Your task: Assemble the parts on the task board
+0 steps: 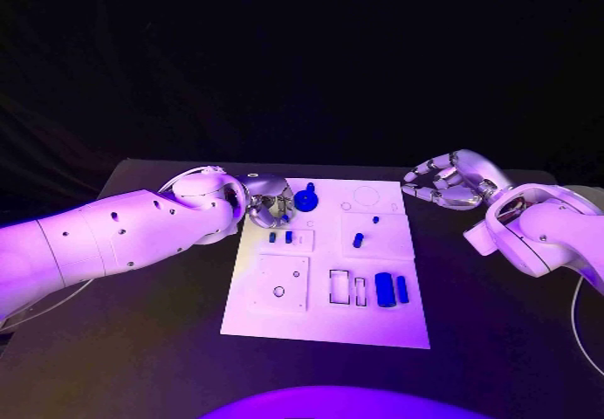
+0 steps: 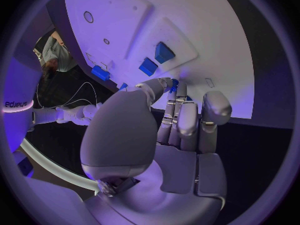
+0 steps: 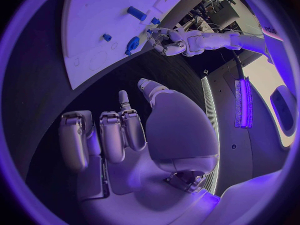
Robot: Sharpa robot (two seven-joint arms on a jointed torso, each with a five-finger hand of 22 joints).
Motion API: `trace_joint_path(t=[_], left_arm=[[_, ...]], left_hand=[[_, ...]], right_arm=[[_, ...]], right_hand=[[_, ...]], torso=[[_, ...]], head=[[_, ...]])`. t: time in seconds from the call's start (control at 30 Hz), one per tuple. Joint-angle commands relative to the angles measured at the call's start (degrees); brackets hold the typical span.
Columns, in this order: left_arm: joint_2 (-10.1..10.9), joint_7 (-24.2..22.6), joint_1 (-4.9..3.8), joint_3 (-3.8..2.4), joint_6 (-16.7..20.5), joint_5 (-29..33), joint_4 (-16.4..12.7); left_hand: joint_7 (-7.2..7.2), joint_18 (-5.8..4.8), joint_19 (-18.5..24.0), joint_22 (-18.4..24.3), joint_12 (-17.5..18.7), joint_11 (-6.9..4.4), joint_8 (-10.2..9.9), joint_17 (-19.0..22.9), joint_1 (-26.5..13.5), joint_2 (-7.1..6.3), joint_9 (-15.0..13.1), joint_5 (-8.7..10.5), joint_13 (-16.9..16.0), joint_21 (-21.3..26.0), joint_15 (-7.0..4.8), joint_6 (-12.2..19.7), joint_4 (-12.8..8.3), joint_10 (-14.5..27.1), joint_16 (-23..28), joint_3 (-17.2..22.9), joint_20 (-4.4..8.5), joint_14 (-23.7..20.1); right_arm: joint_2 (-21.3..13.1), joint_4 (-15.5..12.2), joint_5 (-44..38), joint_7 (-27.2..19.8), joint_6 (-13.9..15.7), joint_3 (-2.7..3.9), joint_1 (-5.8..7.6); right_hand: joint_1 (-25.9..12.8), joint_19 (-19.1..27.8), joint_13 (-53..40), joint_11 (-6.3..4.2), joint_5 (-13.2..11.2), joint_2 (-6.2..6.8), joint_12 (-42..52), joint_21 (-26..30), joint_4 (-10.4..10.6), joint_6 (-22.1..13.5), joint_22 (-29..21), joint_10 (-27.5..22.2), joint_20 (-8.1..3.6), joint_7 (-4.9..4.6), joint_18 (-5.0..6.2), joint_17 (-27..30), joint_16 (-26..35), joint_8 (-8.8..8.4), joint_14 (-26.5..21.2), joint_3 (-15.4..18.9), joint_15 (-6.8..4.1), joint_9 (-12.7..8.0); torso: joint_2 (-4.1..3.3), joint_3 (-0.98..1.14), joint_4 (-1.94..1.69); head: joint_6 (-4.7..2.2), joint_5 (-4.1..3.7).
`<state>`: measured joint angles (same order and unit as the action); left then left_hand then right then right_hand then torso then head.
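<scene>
The white task board (image 1: 378,323) lies in the middle of the black table. My left hand (image 1: 267,202) hovers over its far left corner. In the left wrist view a small blue part (image 2: 174,86) is pinched between the thumb and a fingertip of that hand (image 2: 181,130). A round blue part (image 1: 306,199) stands just right of it. Two small blue pegs (image 1: 279,236) stand in a left plate, two blue pieces (image 1: 358,240) near the middle, and two blue blocks (image 1: 392,290) at the near right. My right hand (image 1: 447,181) hangs off the far right corner, fingers loosely bent and apart, holding nothing.
Bare black table (image 1: 504,332) surrounds the board on all sides. A square plate with a hole (image 1: 279,285) and rectangular slots (image 1: 339,286) sit in the board's near half. A thin cable (image 1: 581,332) runs along the right arm.
</scene>
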<state>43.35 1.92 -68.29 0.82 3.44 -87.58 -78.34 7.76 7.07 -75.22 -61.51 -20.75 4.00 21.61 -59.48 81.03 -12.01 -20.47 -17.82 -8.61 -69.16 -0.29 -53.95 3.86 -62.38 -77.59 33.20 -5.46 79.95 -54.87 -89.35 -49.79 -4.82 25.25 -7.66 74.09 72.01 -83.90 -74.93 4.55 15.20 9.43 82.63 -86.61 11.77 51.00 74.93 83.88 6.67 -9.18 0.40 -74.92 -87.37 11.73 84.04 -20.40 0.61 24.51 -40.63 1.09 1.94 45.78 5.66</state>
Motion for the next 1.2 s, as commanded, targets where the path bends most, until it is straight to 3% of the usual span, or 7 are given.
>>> trace_joint_path(t=[0.03,0.23,0.87,1.0,1.07,1.13,1.2], left_arm=[[-0.1,0.0,0.17,0.09,-1.4,-0.1,0.0],[0.0,0.0,0.18,0.09,-1.9,0.3,-0.1],[0.5,0.7,0.19,0.08,-1.8,0.5,0.5],[0.8,0.6,0.19,0.08,-0.9,0.7,0.5],[1.1,-0.1,0.19,0.07,0.4,1.8,0.6],[1.6,-1.5,0.17,0.07,2.5,5.2,0.7],[2.1,-2.8,0.15,0.06,4.2,9.0,0.8]], left_hand=[[0.11,-0.52,0.4,0.2,0.7,0.14,-0.5,0.3,-0.7,-0.04,0.0,0.23,0.2,0.4,0.15,0.1,-0.2,-0.3,0.1,-0.2,-0.19,0.0],[1.01,-0.16,1.7,1.9,4.6,1.37,-5.2,2.1,-2.6,-1.94,1.7,0.12,1.3,1.9,1.23,6.0,0.5,2.3,0.6,-0.4,-0.92,-1.1],[1.45,0.39,3.5,4.3,6.6,2.48,-6.6,5.3,-3.1,-2.55,2.2,-0.01,1.9,3.9,2.19,7.4,0.6,4.8,1.6,-0.8,-1.5,-3.2],[1.48,0.66,4.3,5.6,7.0,2.78,-6.8,6.9,-3.1,-2.54,2.2,-0.02,2.0,5.0,2.45,7.6,0.6,5.8,2.2,-1.0,-1.65,-4.1],[1.47,0.87,5.0,6.5,7.1,2.94,-7.0,8.3,-3.2,-2.52,2.3,0.01,2.1,5.8,2.61,7.8,0.7,6.4,2.8,-1.3,-1.75,-4.9],[1.43,1.73,7.9,10.8,7.4,3.33,-7.3,13.9,-4.2,-2.45,2.3,0.12,2.3,9.5,2.98,8.1,1.7,8.5,5.3,-2.9,-2.14,-8.2],[1.49,2.15,9.1,12.8,7.1,3.41,-7.6,16.2,-4.9,-2.23,2.4,0.13,2.4,11.5,3.19,8.3,2.8,9.4,6.4,-4.8,-2.31,-9.5]], right_arm=[[0.0,-0.1,-0.2,-0.4,-0.4,0.0,-0.04],[0.0,0.0,-0.2,-0.4,-0.4,0.0,-0.04],[0.0,0.3,-0.2,-0.4,-0.5,0.0,-0.05],[0.1,0.7,-0.6,-0.1,-1.1,0.0,-0.05],[0.1,1.0,-2.0,0.2,-1.9,0.0,-0.06],[0.2,1.4,-4.7,0.6,-2.9,0.0,-0.06],[0.2,1.5,-7.5,0.9,-3.7,0.0,-0.07]], right_hand=[[-0.4,-3.8,-7.6,-0.23,0.2,-0.25,-0.2,0.3,0.2,-0.2,13.1,-0.2,-0.41,0.02,0.6,-6.9,0.3,0.22,4.1,-0.2,-0.46,0.1],[-0.4,-3.7,-7.6,-0.24,0.2,-0.21,-0.2,0.5,0.2,-0.3,13.0,-0.2,-0.43,0.03,0.63,-6.8,0.3,0.44,4.1,-0.2,-0.47,0.1],[-0.4,-2.9,-5.9,-0.22,0.2,-0.05,-2.0,1.8,0.2,-0.5,12.3,-1.7,-0.44,0.0,0.99,-5.6,0.8,0.45,3.8,-0.3,-0.46,0.1],[0.4,1.9,12.0,-0.58,-0.2,0.27,-22.0,10.0,-0.2,-1.0,8.0,-15.8,-0.74,0.17,2.95,1.6,4.6,1.02,1.7,-1.6,-0.83,0.2],[1.3,4.2,25.6,-0.65,-1.5,0.45,-38.1,14.7,-0.5,-0.9,5.5,-24.3,-0.91,0.19,3.89,5.0,6.8,1.41,0.7,-3.4,-0.98,0.3],[2.2,5.6,33.7,-0.25,-3.7,1.41,-48.2,18.2,-0.9,-0.6,3.6,-26.6,-0.86,-0.13,4.49,8.5,9.1,1.77,-0.3,-5.8,-0.66,0.3],[2.8,5.6,39.4,0.31,-4.6,2.2,-54.5,18.9,-1.3,0.0,3.3,-27.0,-0.51,-0.38,4.5,8.7,9.3,1.98,-0.1,-7.2,-0.31,0.4]], torso=[[-0.01,0.03,-0.03],[0.01,-0.01,-0.03],[-0.01,-0.01,0.06],[-0.02,-0.02,0.07],[0.01,-0.03,0.06],[0.04,-0.05,0.0],[0.07,-0.04,0.02]], head=[[-0.05,0.02],[-0.1,0.03],[-0.09,0.03],[-0.12,0.04],[-0.24,-0.07],[-0.36,-0.2],[-0.39,-0.26]])
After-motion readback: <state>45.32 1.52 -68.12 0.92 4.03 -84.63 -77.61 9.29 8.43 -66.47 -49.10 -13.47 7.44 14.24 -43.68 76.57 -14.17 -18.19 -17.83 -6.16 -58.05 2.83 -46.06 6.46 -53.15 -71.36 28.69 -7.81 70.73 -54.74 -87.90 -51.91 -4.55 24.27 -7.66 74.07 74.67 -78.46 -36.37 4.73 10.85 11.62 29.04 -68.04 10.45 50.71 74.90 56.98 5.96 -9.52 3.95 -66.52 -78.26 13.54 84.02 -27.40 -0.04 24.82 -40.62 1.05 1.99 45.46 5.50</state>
